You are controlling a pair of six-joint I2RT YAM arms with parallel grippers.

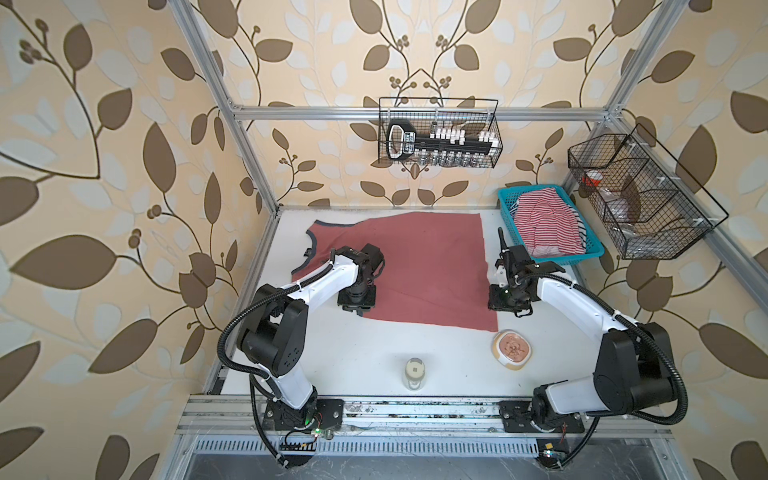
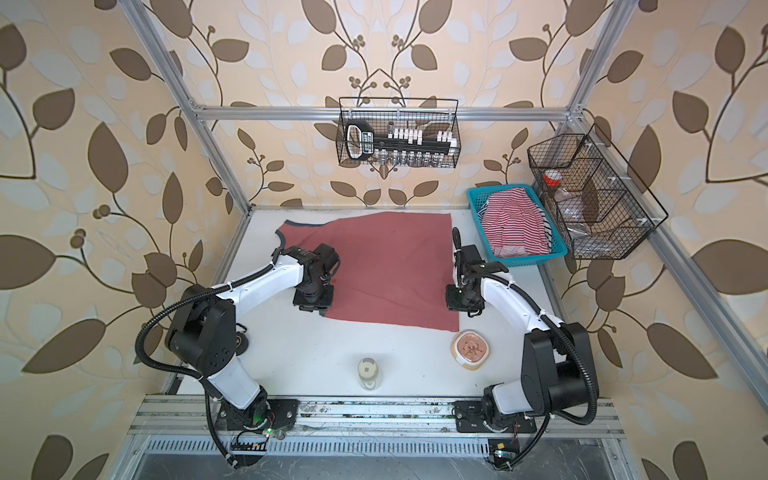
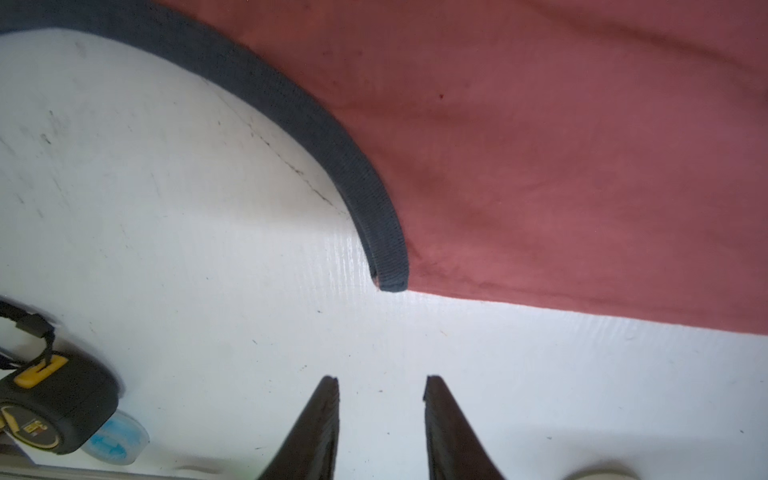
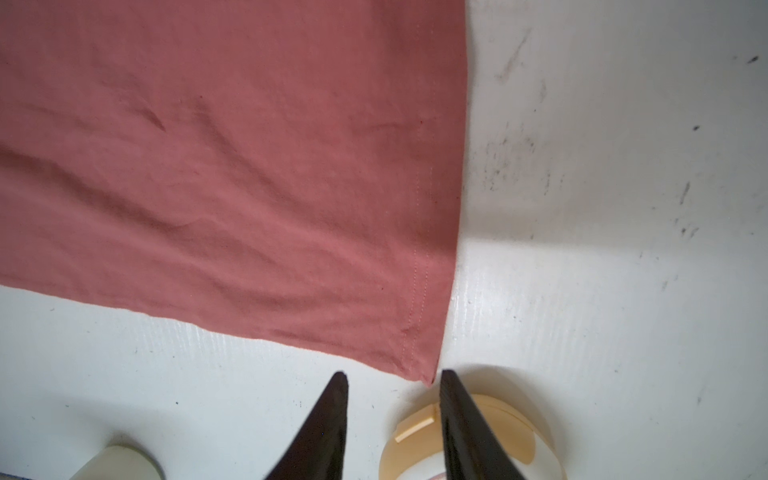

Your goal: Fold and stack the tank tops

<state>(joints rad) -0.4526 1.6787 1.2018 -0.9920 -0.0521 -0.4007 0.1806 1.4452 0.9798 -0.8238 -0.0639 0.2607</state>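
Three tank tops (image 1: 436,270) (image 1: 544,224), three baskets (image 1: 573,255) (image 1: 436,99) (image 1: 648,245), one jar (image 1: 415,370)

Both top views look down from high in front onto the whole table (image 1: 374,349). The wrist cameras sit close, looking past the left gripper (image 3: 380,379) and right gripper (image 4: 392,374) at edges of the brick-red tank top (image 1: 432,266), shared by all views.
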